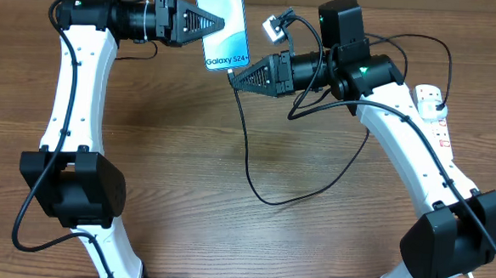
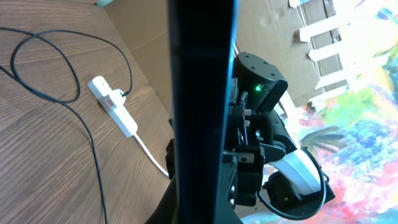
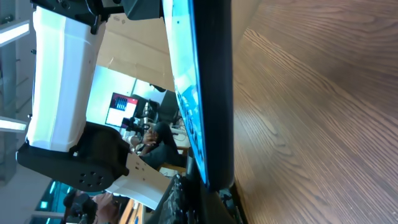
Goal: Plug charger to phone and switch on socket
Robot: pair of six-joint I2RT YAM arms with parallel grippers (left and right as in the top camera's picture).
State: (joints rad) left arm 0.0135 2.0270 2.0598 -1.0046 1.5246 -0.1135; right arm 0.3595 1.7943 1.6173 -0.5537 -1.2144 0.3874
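Phone (image 1: 223, 23) points its Galaxy end toward right pincer (image 1: 233, 77).

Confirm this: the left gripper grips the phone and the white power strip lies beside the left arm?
Not quite. The left gripper does grip the phone, but the white power strip lies beside the right arm; the overhead view shows it.

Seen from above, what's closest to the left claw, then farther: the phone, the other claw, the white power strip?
1. phone, clamped in the left gripper itself.
2. right gripper, just below in the picture, pinching the charger at the phone's lower edge.
3. socket, far off to the right.
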